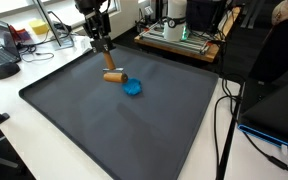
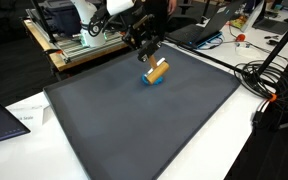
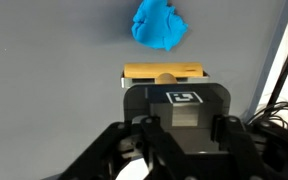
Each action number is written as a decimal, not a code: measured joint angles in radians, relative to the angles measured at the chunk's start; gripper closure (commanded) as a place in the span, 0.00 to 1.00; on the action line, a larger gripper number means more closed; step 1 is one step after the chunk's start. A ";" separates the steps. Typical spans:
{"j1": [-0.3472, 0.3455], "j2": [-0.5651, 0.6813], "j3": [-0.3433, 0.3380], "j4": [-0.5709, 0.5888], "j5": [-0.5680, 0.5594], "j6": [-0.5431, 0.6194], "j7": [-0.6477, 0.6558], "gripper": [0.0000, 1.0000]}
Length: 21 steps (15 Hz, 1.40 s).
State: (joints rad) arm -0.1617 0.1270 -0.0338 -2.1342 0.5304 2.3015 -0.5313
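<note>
The gripper comes down almost vertically near the far edge of the dark mat. Its jaws are closed in and seem to pinch the wooden roller by its handle. That is probably why, in the wrist view, the roller lies square across the gripper's front. The roller is a short, tan, smooth-sided cylinder with a handle, held well above the mat. Lower down, on the nearer right in an exterior view, sits a bright blue lump, crumpled and soft-looking like cloth or putty. The mat is matte grey with a raised rim and covers most of the white worktop.
</note>
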 measured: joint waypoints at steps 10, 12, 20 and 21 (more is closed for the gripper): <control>-0.023 0.008 -0.033 -0.037 0.130 -0.026 -0.090 0.53; -0.023 0.008 -0.033 -0.037 0.130 -0.026 -0.090 0.53; -0.023 0.039 -0.035 -0.021 0.130 -0.026 -0.076 0.78; -0.023 0.045 -0.036 -0.014 0.131 -0.026 -0.071 0.78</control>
State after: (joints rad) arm -0.1849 0.1720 -0.0696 -2.1486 0.6613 2.2751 -0.6019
